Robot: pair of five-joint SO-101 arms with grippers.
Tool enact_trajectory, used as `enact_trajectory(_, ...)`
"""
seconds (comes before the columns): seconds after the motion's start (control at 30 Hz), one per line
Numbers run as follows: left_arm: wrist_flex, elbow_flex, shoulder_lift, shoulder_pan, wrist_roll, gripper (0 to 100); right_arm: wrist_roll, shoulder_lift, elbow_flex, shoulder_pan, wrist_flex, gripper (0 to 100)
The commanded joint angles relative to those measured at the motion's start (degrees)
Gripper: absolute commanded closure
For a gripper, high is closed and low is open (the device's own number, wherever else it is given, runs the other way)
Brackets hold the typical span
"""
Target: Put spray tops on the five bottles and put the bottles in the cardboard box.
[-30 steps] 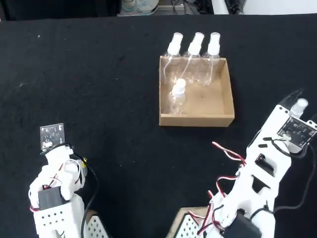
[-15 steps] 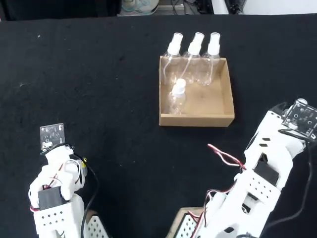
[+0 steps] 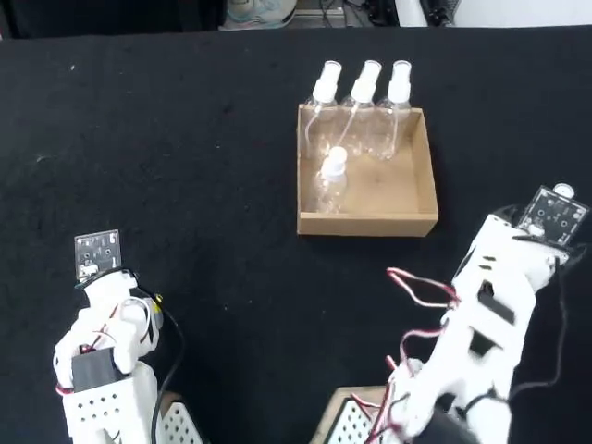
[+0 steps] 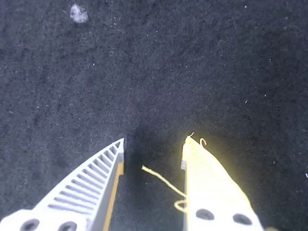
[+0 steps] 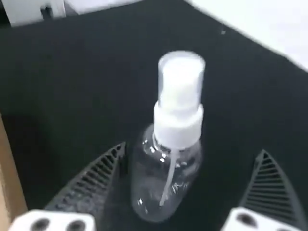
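Black table (image 3: 185, 139), right claw (image 5: 191, 149) splayed around upright bottle (image 5: 166, 185), left claw (image 4: 154, 141) parted.

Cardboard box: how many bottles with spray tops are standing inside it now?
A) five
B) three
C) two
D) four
D: in the high view a row of three bottles stands at the far wall of the cardboard box and a single bottle nearer the front.

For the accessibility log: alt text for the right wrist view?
A clear bottle with a white spray top stands upright on the black table, inside the open right end effector. The box edge shows nearby.
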Motion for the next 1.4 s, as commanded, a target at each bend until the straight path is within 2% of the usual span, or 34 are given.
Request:
enact_trajectory(0.0, 0.26, 1.19, -0.35, -0.13, -0.26, 81, 0.00, 4.62, -4.44, -0.70, -3.43, 65.2)
enact_trajectory(0.17, 0.26, 1.19, -0.35, -0.13, -0.26, 81, 0.00, 5.93, -4.09, -0.70, -9.76, 65.5)
enact_trajectory(0.4, 0.26, 1.19, -0.35, -0.13, -0.26, 81, 0.00, 6.02, -4.18, -1.05, -10.55, 65.7)
enact_trajectory(0.6, 0.26, 1.19, -0.35, -0.13, -0.26, 81, 0.26, 6.11, -4.18, -2.29, -10.55, 79.0)
enact_trajectory(0.8, 0.26, 1.19, -0.35, -0.13, -0.26, 81, 0.35, 6.11, -4.18, -2.20, -10.29, 80.2)
enact_trajectory(0.97, 0.26, 1.19, -0.35, -0.13, -0.26, 81, 0.44, 6.11, -4.26, -1.32, -10.64, 87.7)
enact_trajectory(1.17, 0.26, 1.19, -0.35, -0.22, -0.26, 81, 0.53, 6.11, -4.44, -0.88, -10.64, 88.3)
enact_trajectory(1.3, 0.26, 1.19, -0.35, -0.13, -0.26, 81, 0.26, 6.11, -4.62, 1.05, -10.64, 99.2)
enact_trajectory(1.37, 0.26, 1.19, -0.35, -0.13, -0.26, 81, 0.35, 6.11, -4.62, 1.58, -10.64, 97.9)
